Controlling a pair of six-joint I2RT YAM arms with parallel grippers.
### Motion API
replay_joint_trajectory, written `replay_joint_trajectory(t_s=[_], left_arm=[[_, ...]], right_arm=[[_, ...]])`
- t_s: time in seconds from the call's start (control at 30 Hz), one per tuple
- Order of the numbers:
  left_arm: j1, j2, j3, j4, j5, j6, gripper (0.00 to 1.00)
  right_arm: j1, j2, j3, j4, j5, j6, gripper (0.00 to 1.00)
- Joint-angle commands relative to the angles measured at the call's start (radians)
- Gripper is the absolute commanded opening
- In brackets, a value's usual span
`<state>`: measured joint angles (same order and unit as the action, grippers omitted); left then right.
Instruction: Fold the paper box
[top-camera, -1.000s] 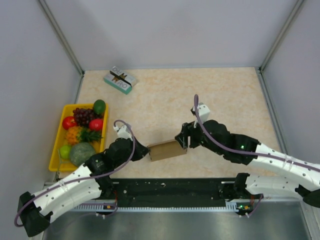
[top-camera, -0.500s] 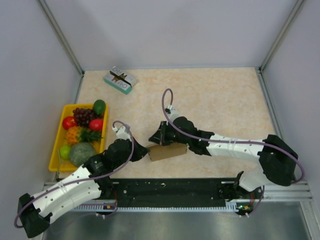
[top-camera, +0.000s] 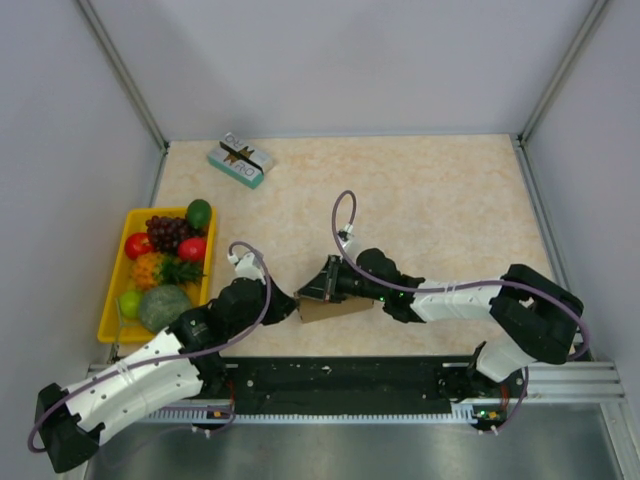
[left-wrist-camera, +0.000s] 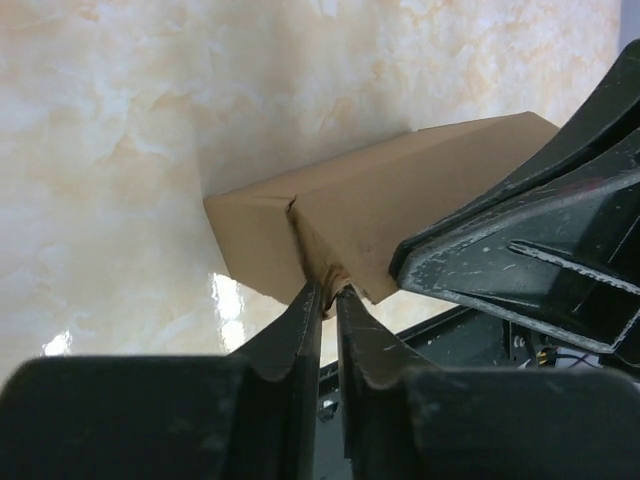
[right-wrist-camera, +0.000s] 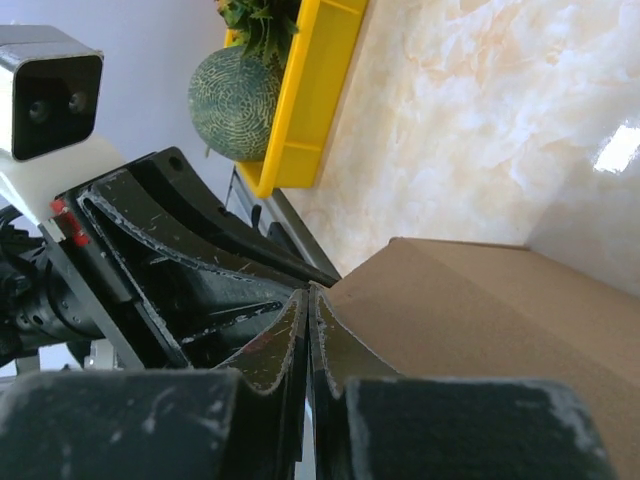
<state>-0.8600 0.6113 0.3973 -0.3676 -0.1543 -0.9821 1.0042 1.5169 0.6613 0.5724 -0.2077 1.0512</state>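
The paper box (top-camera: 348, 304) is a brown cardboard piece folded into a low flat block, lying near the table's front edge. My left gripper (top-camera: 291, 301) is at its left end. In the left wrist view the box (left-wrist-camera: 400, 205) fills the middle, and my left gripper (left-wrist-camera: 328, 292) stands a narrow gap apart with a crumpled corner tab between its tips. My right gripper (top-camera: 319, 285) reaches over the box's left part, shut and empty. In the right wrist view the right gripper (right-wrist-camera: 308, 293) has its tips at the box's (right-wrist-camera: 480, 320) upper left corner.
A yellow tray (top-camera: 108, 300) of toy fruit stands at the left, seen with a green melon (right-wrist-camera: 232, 100) in the right wrist view. A teal-and-white printed box (top-camera: 241, 160) lies at the back left. The black base rail (top-camera: 340, 375) runs just in front of the box.
The right arm swung left from the box's right end to its left end, and its jaws shut. The left jaws, shut on the box's tab before, have parted slightly.
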Motion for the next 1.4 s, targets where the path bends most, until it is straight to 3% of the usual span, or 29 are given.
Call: replay_joint_trajectory(t_s=[0.0, 0.1, 0.23, 0.47, 0.77, 1.0, 1.23, 1.37], left_arm=[[-0.004, 0.001, 0.021, -0.162, -0.002, 0.039, 0.28], [-0.004, -0.079, 0.046, -0.191, 0.01, 0.059, 0.45], [-0.004, -0.198, 0.093, -0.241, -0.001, 0.085, 0.58], [-0.002, -0.159, 0.189, -0.203, -0.021, 0.088, 0.62], [-0.001, -0.027, 0.19, -0.136, -0.105, 0.095, 0.49], [0.007, 0.05, 0.146, -0.019, -0.125, 0.092, 0.28], [0.007, 0.143, 0.15, 0.068, -0.09, 0.112, 0.26], [0.009, 0.194, 0.106, 0.125, -0.005, 0.086, 0.19]], right_arm=[[-0.012, 0.017, -0.066, 0.104, -0.015, 0.035, 0.0], [-0.015, 0.012, -0.092, 0.109, -0.01, 0.032, 0.0], [-0.016, 0.017, -0.121, 0.129, -0.01, 0.03, 0.0], [-0.016, 0.055, -0.166, 0.175, -0.01, 0.027, 0.0], [-0.021, -0.072, -0.086, 0.018, -0.016, -0.04, 0.0], [-0.068, -0.201, -0.065, -0.109, -0.022, -0.068, 0.01], [-0.156, -0.262, -0.091, -0.16, -0.053, -0.083, 0.02], [-0.162, -0.267, -0.15, -0.132, -0.053, -0.082, 0.01]])
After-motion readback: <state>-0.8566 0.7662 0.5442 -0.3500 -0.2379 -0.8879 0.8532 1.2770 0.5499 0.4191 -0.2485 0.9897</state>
